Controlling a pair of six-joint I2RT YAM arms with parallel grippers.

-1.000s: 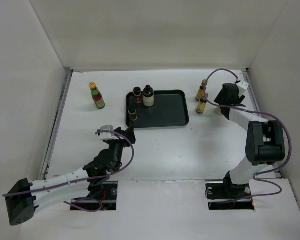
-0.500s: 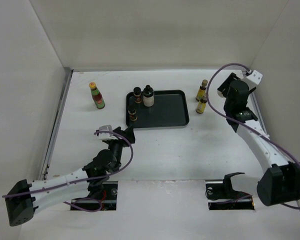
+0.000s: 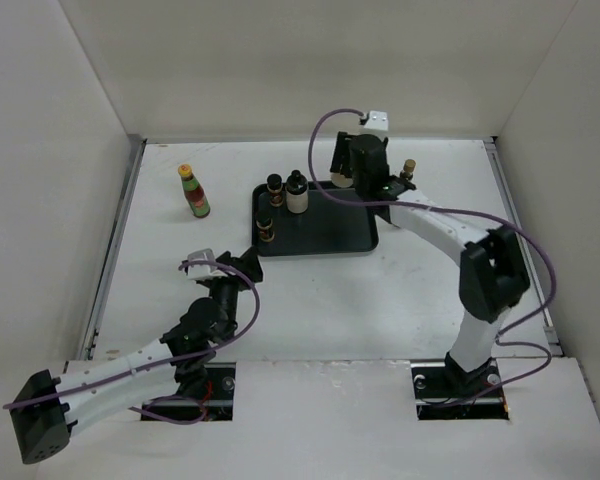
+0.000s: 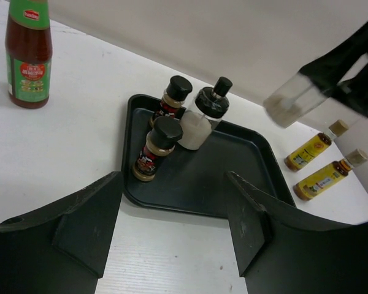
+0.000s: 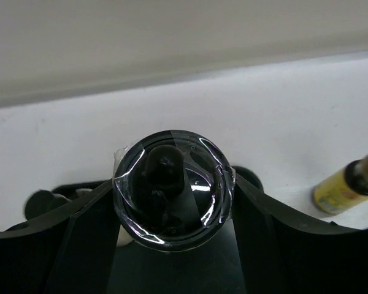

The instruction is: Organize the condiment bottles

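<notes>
The black tray holds two short dark jars and a white black-capped bottle. My right gripper hangs over the tray's back right part. In the right wrist view it is shut on the second white bottle, whose black cap sits between the fingers. The red bottle stands at the back left. One amber bottle shows behind the right arm. The left wrist view shows both amber bottles. My left gripper is open and empty, near the tray's front left corner.
White walls enclose the table on the left, back and right. The tray's right half is bare. The right arm's forearm stretches across the table to the right of the tray.
My right arm lifted from beside the amber bottles and swung left to above the tray's back edge, carrying the white bottle. The left arm barely moved.
</notes>
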